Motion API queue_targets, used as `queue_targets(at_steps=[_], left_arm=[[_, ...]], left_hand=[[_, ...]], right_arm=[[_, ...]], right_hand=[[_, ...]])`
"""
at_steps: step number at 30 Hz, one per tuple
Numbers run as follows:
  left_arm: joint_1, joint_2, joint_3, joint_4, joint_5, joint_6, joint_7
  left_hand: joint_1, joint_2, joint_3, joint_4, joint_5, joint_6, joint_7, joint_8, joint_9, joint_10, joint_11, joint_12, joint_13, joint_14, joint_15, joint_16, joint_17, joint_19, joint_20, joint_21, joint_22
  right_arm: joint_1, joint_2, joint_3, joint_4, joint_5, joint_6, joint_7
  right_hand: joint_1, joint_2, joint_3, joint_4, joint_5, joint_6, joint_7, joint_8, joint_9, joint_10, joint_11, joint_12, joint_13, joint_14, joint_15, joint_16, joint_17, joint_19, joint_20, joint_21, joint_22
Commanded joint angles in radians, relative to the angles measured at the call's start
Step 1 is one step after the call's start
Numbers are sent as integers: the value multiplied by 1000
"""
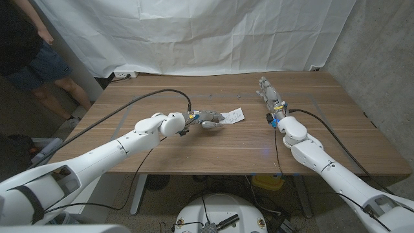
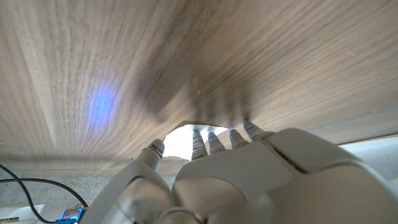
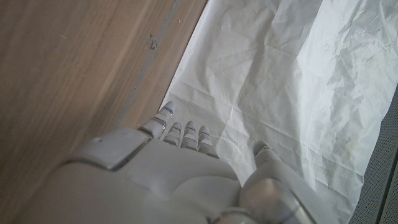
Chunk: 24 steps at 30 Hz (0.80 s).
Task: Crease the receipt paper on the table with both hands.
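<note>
The white receipt paper [image 1: 234, 116] lies near the middle of the wooden table [image 1: 194, 87], its right end slightly raised. My left hand [image 1: 206, 120] sits over its left end with fingers stretched out. In the left wrist view the fingertips [image 2: 214, 140] and the thumb are open before a white patch of the receipt paper [image 2: 179, 138] against the wood. My right hand [image 1: 270, 96] stands well to the right and farther back, fingers stretched out and apart, holding nothing and clear of the paper. In the right wrist view my right hand [image 3: 161, 180] points toward the backdrop.
A white cloth backdrop [image 1: 194, 32] hangs behind the table. A person [image 1: 32, 58] stands at the far left, off the table. Black cables [image 1: 142, 98] run along both arms over the wood.
</note>
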Motion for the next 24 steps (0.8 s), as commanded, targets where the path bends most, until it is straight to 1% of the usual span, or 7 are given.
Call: queue_targets(at_steps=[1,6,8,12,17,21,24], left_arm=[[-4,7,12,-23,22,26,-20],[-5,5,14,-24,25,34,-26],[-7,2,16,-21,26,34,-28],[-12,-2,20,-16,29,31,-27],[-18,-7,23,-8,32,25,-23],[-21,-9,25,-5,33,23,-23],[-22,-10,26,-3,33,20,-22]], left_hand=[[-3,68,-1,-1,-1,38,3,8,1,28,5,9,2,-48,-61,8,0,-32,-6,8,4],[-5,66,-1,-1,-1,43,0,5,1,42,5,12,2,-39,-64,9,0,-28,-8,10,3],[-5,65,-2,-1,-1,44,0,3,1,43,6,12,2,-37,-64,9,0,-28,-8,10,3],[-6,64,-2,-1,-1,41,0,0,1,43,7,10,2,-37,-65,8,0,-28,-8,10,3],[-8,63,-3,-1,0,30,-3,-9,1,41,8,7,2,-37,-66,6,0,-28,-8,10,3],[-8,63,-4,-1,0,24,-7,-13,1,39,7,5,2,-38,-68,4,0,-28,-9,10,3],[-9,63,-4,0,0,16,-9,-19,1,34,5,2,2,-38,-68,3,0,-29,-9,9,3]], right_arm=[[-27,-41,-7,-97,-34,-114,-66],[-50,-78,-10,-202,-63,-254,-143],[-57,-98,-13,-262,-78,-347,-183],[-63,-113,-16,-312,-85,-425,-215],[-62,-130,-14,-345,-61,-476,-198],[-63,-129,-3,-333,-13,-451,-146],[-58,-130,-3,-325,6,-445,-117]], right_hand=[[3,2,-1,-6,-5,16,8,7,3,23,7,11,2,21,-2,14,3,28,-3,10,3],[9,3,4,-14,-7,79,23,21,3,94,23,28,2,99,14,30,1,105,13,28,3],[14,2,7,-20,-9,109,29,26,3,135,30,37,2,135,19,34,0,139,20,33,3],[32,3,18,-38,-12,169,36,33,2,187,38,44,1,206,33,41,-1,204,34,44,3],[47,10,32,-53,-17,243,51,42,3,260,59,56,1,281,53,48,1,279,46,57,5],[62,18,44,-65,-19,266,62,42,4,283,65,57,1,314,61,49,1,315,51,64,6],[76,29,59,-74,-22,292,81,40,5,325,87,63,2,359,71,53,3,365,72,74,7]])
